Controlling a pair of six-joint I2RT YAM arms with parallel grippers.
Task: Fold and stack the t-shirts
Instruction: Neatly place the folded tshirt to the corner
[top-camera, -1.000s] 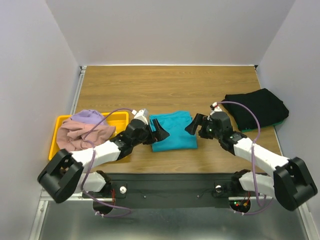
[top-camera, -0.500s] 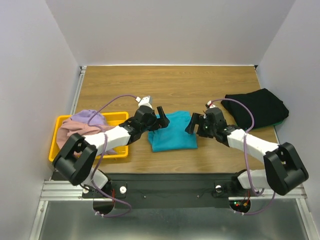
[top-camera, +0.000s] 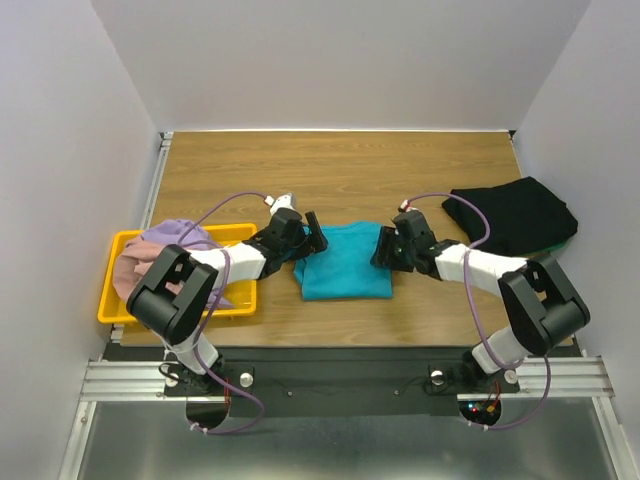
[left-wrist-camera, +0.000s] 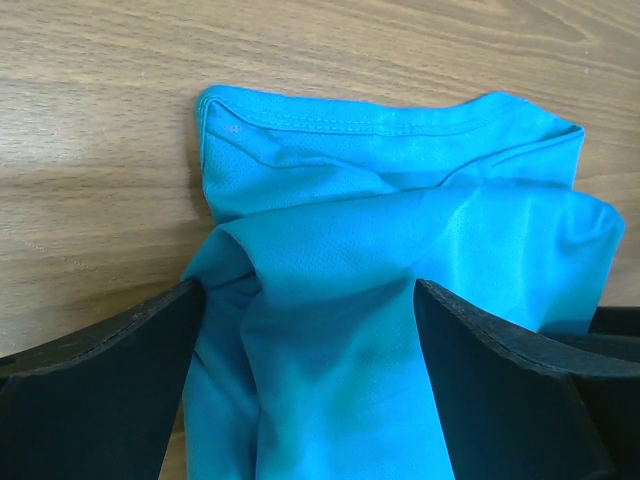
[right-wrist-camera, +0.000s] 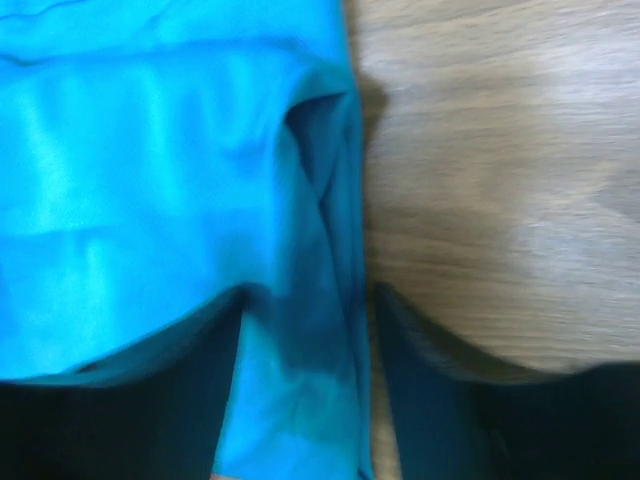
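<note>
You have the left pincer released and spread and the right one closing, left gripper straddling the far left corner and right gripper the right edge of the folded teal cloth t-shirt mid-table, likely for a paired pinch-and-lift; a second ago the left sat nearer, the right much the same.

Bare table lies open behind the teal shirt, back to the rear wall. The left gripper, jaws spread, and right gripper, jaws closing, crowd the shirt's two side edges. A heaped tray blocks the left side, and a black shirt fills the right.
</note>
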